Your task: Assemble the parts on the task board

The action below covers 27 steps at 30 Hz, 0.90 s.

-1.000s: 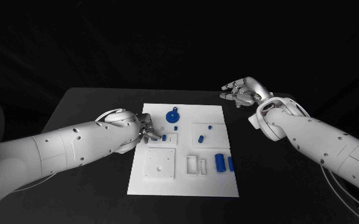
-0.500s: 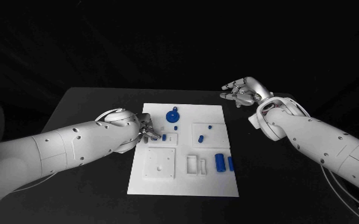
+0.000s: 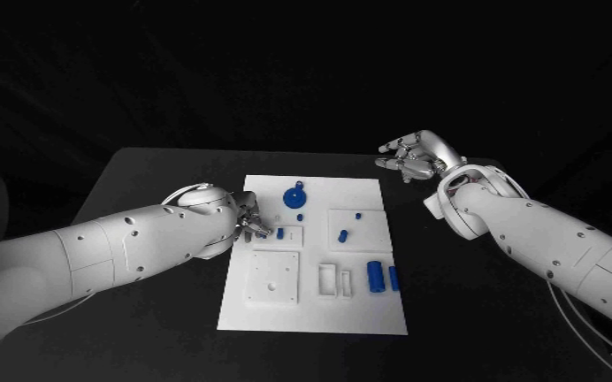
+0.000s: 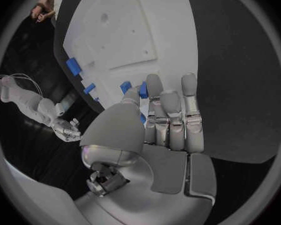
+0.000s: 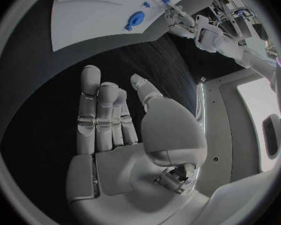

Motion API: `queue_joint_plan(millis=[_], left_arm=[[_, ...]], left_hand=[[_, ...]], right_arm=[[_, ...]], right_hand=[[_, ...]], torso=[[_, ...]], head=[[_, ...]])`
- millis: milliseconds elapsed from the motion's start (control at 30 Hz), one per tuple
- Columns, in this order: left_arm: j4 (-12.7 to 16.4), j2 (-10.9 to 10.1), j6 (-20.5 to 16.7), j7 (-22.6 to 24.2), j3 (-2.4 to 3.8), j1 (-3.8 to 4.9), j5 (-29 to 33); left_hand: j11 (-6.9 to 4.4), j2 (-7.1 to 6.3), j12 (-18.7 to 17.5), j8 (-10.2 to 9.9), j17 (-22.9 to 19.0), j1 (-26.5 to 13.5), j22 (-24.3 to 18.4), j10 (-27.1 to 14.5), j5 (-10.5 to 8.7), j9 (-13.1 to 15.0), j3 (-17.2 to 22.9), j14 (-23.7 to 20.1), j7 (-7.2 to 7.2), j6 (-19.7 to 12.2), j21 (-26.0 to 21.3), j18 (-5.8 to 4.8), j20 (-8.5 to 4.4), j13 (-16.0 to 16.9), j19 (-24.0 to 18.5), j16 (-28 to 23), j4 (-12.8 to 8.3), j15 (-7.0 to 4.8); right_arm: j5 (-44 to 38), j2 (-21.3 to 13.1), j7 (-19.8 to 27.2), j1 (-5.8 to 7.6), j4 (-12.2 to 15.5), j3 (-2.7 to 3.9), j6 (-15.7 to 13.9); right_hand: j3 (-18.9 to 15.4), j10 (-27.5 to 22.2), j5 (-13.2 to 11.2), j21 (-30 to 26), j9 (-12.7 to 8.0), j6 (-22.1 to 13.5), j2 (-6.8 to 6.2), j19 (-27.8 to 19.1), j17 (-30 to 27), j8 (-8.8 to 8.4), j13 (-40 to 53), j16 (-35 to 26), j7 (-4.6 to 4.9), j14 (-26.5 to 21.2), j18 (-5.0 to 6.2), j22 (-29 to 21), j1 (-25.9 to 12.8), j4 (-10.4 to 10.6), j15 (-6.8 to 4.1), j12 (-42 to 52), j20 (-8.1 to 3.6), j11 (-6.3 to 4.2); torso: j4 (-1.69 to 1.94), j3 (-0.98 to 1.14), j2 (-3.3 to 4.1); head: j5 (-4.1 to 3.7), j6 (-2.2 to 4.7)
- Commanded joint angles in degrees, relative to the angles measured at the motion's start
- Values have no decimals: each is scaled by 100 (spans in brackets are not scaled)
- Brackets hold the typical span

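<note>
The left hand (image 3: 250, 223) rests at the left edge of the white plastic task board (image 3: 319, 316) on the black counter (image 3: 166, 179); whether it holds the small blue part (image 3: 279, 234) beside its fingers, I cannot tell. The right hand (image 3: 410, 159) hovers released, fingers apart, off the board's far right corner.

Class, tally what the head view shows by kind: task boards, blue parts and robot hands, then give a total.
Task board: 1
Blue parts: 8
Robot hands: 2, the left robot hand and the right robot hand
Total: 11
</note>
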Motion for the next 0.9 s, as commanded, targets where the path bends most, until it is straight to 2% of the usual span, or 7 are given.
queue_joint_plan(millis=[33,333,667,900], left_arm=[[-37,-13,137,-103,-26,-37,-109],[-34,-9,150,-93,-26,-37,-123],[6,4,219,-77,-27,-36,-69],[8,8,222,-66,-27,-36,-93]], left_hand=[[-20,-15,30,8,-3,29,102,43,-16,-12,-10,42,-25,-25,-25,-87,0,0,18,-13,-30,-6],[-19,-45,30,2,-4,-21,101,43,-30,-23,-45,45,-23,-24,-24,-87,0,-1,19,-14,-19,-6],[-10,-129,30,-70,-8,-129,100,40,-58,-139,-171,43,-6,6,-31,-87,4,0,20,-20,112,0],[-12,-119,32,-72,-9,-50,101,36,-57,-166,-170,41,-10,11,-33,-87,5,1,19,-19,122,0]], right_arm=[[9,4,39,-5,0,3,68],[10,1,42,-7,-2,3,68],[10,2,44,-11,-7,3,69],[11,-3,43,-13,-11,3,73]], right_hand=[[-37,-25,21,16,-6,-52,-2,220,-2,-29,-4,-19,-2,27,104,-8,-29,-2,-2,22,32,-5],[-57,-23,30,24,-7,-55,1,220,-1,-29,-2,-18,-1,28,104,-18,-24,12,-2,25,31,-4],[-57,-23,30,24,-7,-55,1,220,-1,-29,-2,-18,-1,28,104,-18,-24,12,-2,25,31,-4],[-75,-15,48,40,-6,-55,0,223,-2,-29,1,-17,-2,33,103,-20,-36,26,-3,31,31,-6]], torso=[[0,4,0],[-3,6,0],[0,13,0],[-4,8,1]], head=[[-2,2],[-10,-3],[-23,-7],[-29,-14]])
